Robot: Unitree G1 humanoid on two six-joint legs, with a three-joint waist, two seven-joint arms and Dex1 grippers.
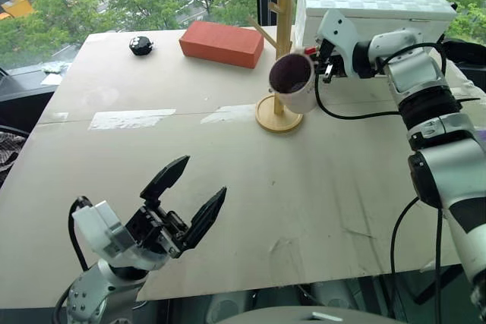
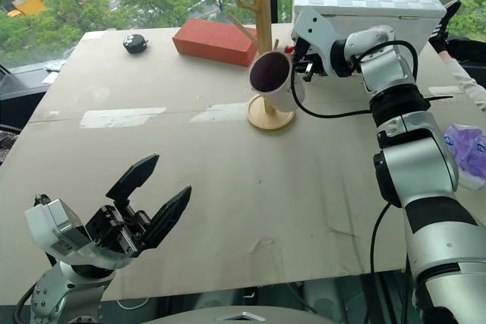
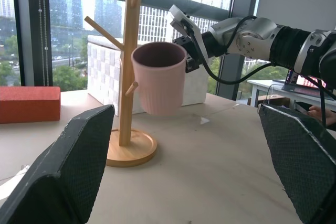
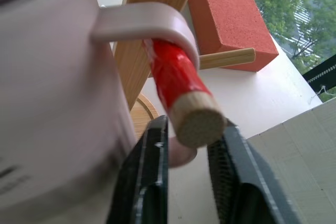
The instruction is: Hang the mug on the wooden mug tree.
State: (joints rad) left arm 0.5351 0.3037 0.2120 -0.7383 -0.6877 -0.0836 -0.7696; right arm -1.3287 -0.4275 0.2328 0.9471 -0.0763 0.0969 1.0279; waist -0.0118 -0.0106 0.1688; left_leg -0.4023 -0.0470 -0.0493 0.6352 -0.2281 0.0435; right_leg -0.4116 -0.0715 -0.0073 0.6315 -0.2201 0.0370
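Note:
The cream mug (image 1: pixel 292 81) with its dark inside hangs tilted on the wooden mug tree (image 1: pixel 284 20), above the tree's round base (image 1: pixel 277 117). Its handle (image 4: pixel 152 17) is looped over the red-tipped peg (image 4: pixel 173 72). My right gripper (image 1: pixel 325 58) is at the handle side of the mug. Its fingers (image 4: pixel 152 171) stand slightly apart on either side of the handle's lower end and the peg tip. My left gripper (image 1: pixel 202 176) is wide open and holds nothing. It hovers low over the near left of the table, far from the mug.
A red brick-shaped block (image 1: pixel 222 42) lies left of the tree and a white woven box (image 1: pixel 372 1) stands just behind it. A small black object (image 1: pixel 140 45) sits at the far left. A purple-and-white bag (image 2: pixel 467 149) lies on the table's right side.

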